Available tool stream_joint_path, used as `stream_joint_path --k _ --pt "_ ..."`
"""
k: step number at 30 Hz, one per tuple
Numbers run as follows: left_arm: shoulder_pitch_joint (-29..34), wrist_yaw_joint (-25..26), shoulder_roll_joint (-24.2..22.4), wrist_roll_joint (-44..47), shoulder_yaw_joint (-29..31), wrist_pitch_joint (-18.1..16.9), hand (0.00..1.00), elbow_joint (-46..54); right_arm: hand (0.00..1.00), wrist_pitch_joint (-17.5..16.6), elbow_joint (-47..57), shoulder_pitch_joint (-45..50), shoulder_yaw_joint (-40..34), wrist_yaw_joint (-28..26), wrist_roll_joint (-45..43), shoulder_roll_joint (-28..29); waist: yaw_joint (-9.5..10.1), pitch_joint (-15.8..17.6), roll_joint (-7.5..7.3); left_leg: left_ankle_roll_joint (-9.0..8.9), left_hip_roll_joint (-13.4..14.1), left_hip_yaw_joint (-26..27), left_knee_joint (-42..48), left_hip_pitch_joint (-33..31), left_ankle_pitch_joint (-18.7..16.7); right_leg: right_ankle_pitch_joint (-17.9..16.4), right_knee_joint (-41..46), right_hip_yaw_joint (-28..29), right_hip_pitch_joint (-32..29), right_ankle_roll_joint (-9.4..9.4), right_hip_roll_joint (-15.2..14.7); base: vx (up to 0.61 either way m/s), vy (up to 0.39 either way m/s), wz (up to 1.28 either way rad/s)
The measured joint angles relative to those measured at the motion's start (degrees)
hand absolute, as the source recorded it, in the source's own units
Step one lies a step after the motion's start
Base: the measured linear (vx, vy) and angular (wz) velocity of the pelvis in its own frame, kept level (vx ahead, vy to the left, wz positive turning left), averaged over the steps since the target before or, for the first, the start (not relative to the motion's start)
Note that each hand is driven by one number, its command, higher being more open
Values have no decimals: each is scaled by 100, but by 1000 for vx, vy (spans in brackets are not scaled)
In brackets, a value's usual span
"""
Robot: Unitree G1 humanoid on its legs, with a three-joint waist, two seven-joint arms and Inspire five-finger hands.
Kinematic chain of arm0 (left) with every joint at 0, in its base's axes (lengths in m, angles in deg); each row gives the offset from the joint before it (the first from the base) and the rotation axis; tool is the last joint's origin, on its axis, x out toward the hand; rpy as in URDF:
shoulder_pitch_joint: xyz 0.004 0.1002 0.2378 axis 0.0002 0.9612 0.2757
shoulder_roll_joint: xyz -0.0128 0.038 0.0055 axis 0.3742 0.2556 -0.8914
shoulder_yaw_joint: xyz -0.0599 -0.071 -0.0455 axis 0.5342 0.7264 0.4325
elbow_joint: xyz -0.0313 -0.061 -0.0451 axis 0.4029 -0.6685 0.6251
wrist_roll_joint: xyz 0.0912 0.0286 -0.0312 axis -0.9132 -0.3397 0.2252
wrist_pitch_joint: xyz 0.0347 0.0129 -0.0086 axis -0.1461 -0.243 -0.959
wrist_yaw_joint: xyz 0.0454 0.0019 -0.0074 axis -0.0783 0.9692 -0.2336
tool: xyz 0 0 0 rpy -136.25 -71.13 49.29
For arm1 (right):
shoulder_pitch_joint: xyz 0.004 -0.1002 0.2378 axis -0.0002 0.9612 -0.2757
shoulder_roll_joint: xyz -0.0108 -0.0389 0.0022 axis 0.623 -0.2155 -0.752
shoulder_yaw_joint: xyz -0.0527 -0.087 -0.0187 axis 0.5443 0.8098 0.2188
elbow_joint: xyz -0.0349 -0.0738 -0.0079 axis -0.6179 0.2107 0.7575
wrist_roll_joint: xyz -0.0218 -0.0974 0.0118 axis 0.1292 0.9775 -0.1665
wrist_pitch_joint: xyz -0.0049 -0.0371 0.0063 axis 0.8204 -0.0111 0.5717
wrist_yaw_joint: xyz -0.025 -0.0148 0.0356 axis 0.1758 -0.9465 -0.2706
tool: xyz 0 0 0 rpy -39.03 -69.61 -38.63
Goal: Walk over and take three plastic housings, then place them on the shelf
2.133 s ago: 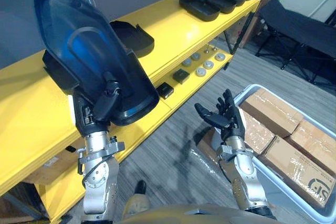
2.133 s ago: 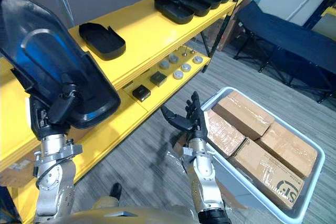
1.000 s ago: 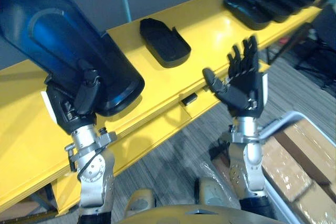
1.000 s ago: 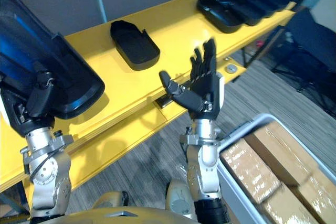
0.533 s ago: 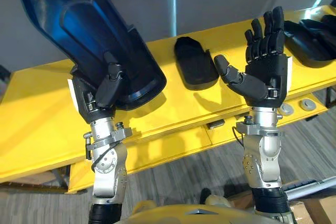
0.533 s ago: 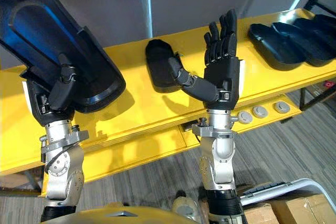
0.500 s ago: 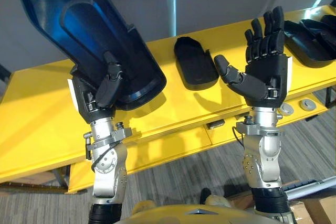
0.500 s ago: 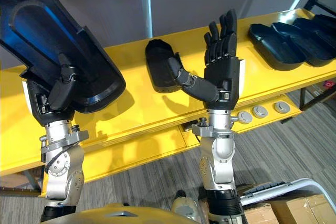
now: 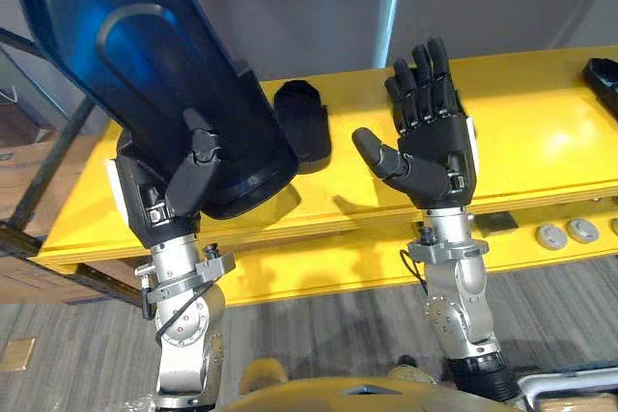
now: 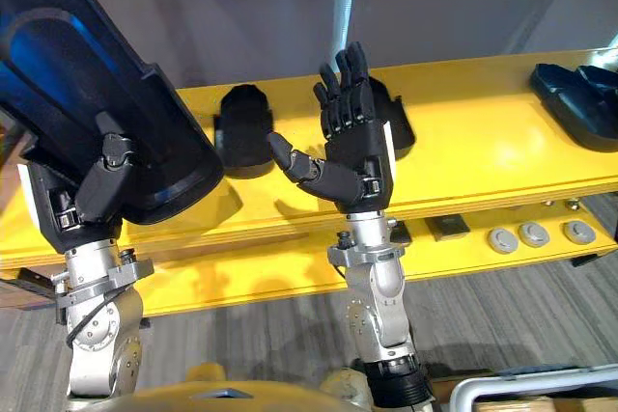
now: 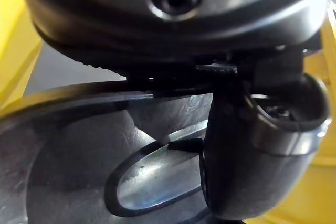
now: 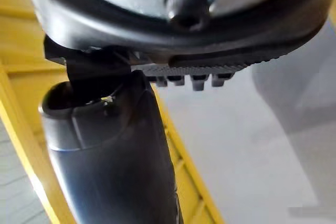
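Observation:
My left hand (image 9: 179,190) is shut on a large black plastic housing (image 9: 145,74), held upright at the left, above the yellow shelf (image 9: 541,151). In the left wrist view my thumb (image 11: 252,156) presses on the housing's glossy inner face (image 11: 68,171). My right hand (image 10: 352,156) is raised in front of the shelf, palm up and open, holding nothing. A second black housing (image 10: 241,127) lies on the shelf between my hands. A third housing (image 10: 401,123) lies just behind the right hand, partly hidden by it.
More black housings (image 10: 579,89) lie at the shelf's far right end. On the lower shelf sit round metal discs (image 10: 521,235) and a small dark block (image 10: 447,227). A grey wall stands behind the shelf. Grey striped floor (image 10: 541,315) runs below.
The whole view has swung left along the shelf, so the camera has moved. My right hand rose from beside the bin of boxes to in front of the shelf. The left hand keeps its hold.

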Motion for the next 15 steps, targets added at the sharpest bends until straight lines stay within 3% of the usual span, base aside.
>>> stream_joint_path --k 1,3,5,6,7,9,11,15 --pt "2 -38 73 19 21 0 0 -14 100 -8 -100 -4 24 9 -31 26 18 10 -47 54 -112 44 119 -74 -94 -9 -82 95 5 -13 -84 -75 540 -14" --pt "-43 -339 242 96 141 0 0 -38 100 -99 -416 -43 271 127 -24 161 50 43 -70 361 -244 18 820 -474 -415 -164 -99 179 -13 -333 -158 -53 351 8" --pt "-51 -513 359 99 225 2 0 -154 100 -93 -679 -45 500 238 34 295 70 67 -83 499 -269 23 789 -395 -396 -309 467 172 -32 -435 -53 40 196 16" --pt "-64 -550 397 100 245 2 0 -202 100 -90 -732 -45 565 275 82 333 67 65 -84 524 -282 -4 671 -338 -333 -375 620 274 -10 -364 125 116 110 31" --pt "-134 -638 473 169 254 21 0 -251 100 -85 -732 -49 611 363 271 376 42 48 -120 564 -370 -107 330 -235 -133 -706 740 497 -1 -242 539 135 53 36" --pt "-494 -776 477 334 87 75 0 -323 100 -85 -557 -51 505 484 478 291 -96 6 -172 622 -643 -314 -263 -238 321 -956 495 946 52 -334 972 138 29 75" --pt "-781 -855 482 344 -134 156 0 -366 100 -11 -549 -44 257 560 476 273 -143 23 -119 619 -774 -349 -599 -158 510 -915 401 1025 68 -349 943 65 24 43" --pt "-876 -695 466 271 -529 239 0 -367 100 80 -536 -56 -195 487 456 309 -240 15 -116 556 -728 -244 -1018 70 683 -875 353 1160 74 -401 990 37 -14 -15"
